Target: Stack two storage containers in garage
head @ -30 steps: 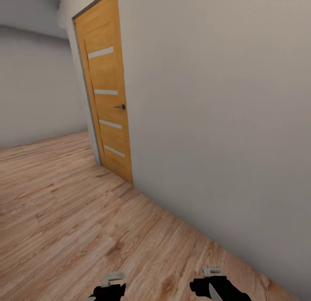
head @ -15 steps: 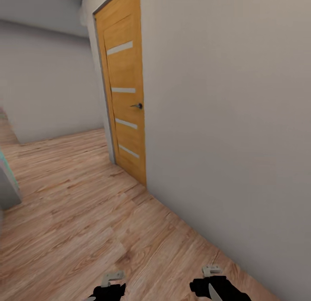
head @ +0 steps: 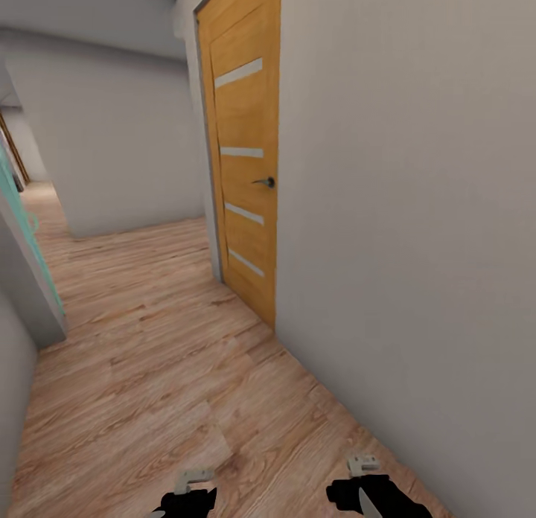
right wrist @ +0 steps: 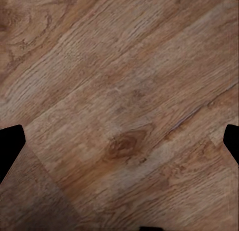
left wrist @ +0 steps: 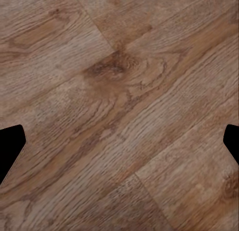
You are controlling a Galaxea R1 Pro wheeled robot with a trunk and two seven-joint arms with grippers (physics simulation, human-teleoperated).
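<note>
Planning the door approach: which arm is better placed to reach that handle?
Right, probably. The wooden door and its handle lie ahead on the right-hand wall, nearer the right end effector than the left end effector. Both look empty.

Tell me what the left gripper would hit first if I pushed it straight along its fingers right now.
Most likely the wood-plank floor. The left gripper points down at bare planks, with its fingers spread wide and nothing between them. How far off the floor lies is unclear.

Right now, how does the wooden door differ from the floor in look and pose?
The wooden door is orange, upright and shut, with pale glass strips and a dark handle; the floor is paler brown, lies flat, and shows joined planks with knots. Both have wood grain.
</note>
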